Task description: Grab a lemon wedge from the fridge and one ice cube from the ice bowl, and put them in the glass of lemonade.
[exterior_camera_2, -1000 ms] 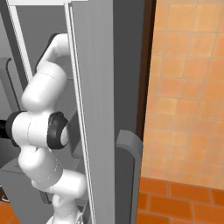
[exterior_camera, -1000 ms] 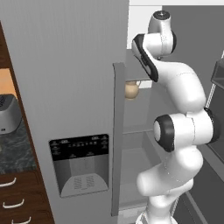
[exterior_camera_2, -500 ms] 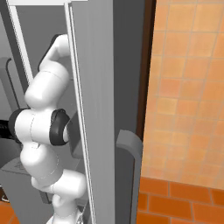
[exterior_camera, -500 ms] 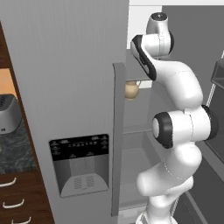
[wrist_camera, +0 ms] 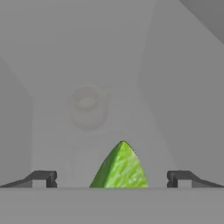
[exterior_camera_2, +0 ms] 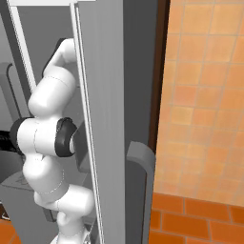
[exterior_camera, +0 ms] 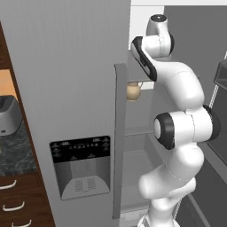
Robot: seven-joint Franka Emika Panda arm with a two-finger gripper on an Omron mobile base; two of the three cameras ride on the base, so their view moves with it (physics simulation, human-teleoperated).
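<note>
Looking along the hand camera, you see the claw (wrist_camera: 112,179) standing wide, its two dark fingertips (wrist_camera: 43,178) far apart with nothing clamped between them. The lemon wedge (wrist_camera: 119,167) sits in the gap between those tips, its green pointed peak up and its lower part cut off at the bottom of the view; you cannot tell whether either tip touches it, though both look well clear of it. Behind the wedge, on the pale shelf, you have a faint washed-out round bulb-shaped item (wrist_camera: 89,106).

From the left base camera, your white arm (exterior_camera: 177,133) rises from the lower right and bends into the open fridge (exterior_camera: 66,88), its upper joints level with the top shelf. The tan bulb (exterior_camera: 133,91) shows just past the edge of the door, beside the arm's wrist. The black dispenser panel (exterior_camera: 81,150) sits low on the closed door, and a grey appliance (exterior_camera: 9,117) stands on the dark worktop (exterior_camera: 17,153) at far left
</note>
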